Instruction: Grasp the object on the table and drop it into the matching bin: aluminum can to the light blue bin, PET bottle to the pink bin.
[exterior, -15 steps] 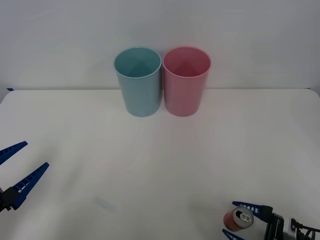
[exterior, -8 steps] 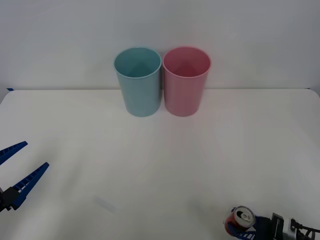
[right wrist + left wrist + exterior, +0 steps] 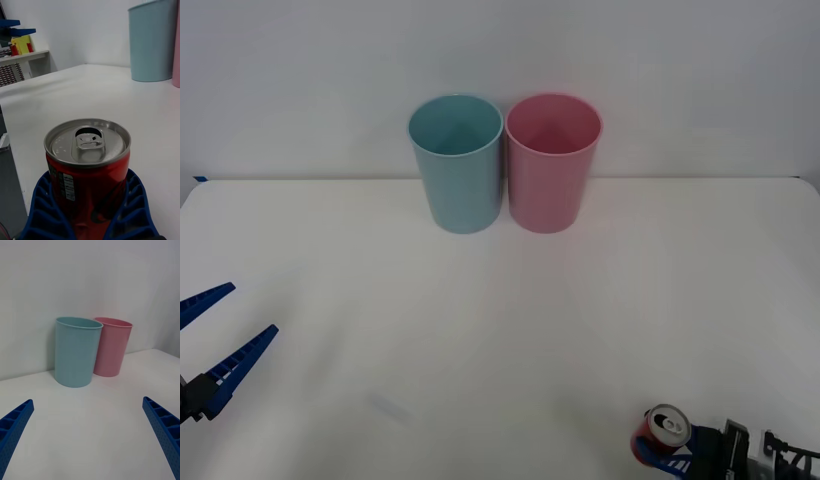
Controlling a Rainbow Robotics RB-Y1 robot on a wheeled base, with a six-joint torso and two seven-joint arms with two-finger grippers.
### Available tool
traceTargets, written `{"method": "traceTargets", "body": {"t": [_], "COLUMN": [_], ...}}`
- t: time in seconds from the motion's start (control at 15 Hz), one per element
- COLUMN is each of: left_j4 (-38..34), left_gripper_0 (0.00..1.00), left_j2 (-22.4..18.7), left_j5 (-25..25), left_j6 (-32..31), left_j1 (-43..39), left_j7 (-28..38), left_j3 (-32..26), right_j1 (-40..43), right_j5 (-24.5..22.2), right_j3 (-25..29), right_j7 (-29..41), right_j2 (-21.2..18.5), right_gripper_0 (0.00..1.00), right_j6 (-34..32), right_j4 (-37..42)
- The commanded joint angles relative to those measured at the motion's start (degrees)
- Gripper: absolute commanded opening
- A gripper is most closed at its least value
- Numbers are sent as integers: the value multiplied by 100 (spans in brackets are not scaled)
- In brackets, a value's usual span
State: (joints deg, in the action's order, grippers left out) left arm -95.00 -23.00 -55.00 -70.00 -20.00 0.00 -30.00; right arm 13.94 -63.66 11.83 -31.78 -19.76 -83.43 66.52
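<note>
Front view: right pincer [image 3: 663, 454] clenched on the can [image 3: 658, 433], near right of the surface [image 3: 480, 320].
Its arm is cut off by the near edge; left pincer [image 3: 210, 340] waits released, near left.

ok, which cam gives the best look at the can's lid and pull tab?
Right wrist view: the small red aluminum can with the silver lid sits close up between the right gripper jaws, opened tab sharp. Front view shows it tiny at the near right table edge. Left wrist view shows the two bins instead.
</note>
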Motion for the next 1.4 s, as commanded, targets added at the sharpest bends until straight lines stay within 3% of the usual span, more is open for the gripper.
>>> {"method": "traceTargets", "body": {"t": [0.07,0.47,1.4], "left_j4": [0,0,0], "left_gripper_0": [100,100,100], "left_j2": [0,0,0], "left_j5": [0,0,0], "left_j6": [0,0,0], "left_j1": [0,0,0], "left_j7": [0,0,0], "left_j3": [0,0,0], "right_j1": [3,82,240], "right_j5": [38,266,583], "right_j3": [21,21,-190], "right_j7": [76,392,2721], "right_j2": [-28,-98,-107], "right_gripper_0": [0,0,0], "right_j6": [2,362,1909], "right_j4": [203,880,3402]}}
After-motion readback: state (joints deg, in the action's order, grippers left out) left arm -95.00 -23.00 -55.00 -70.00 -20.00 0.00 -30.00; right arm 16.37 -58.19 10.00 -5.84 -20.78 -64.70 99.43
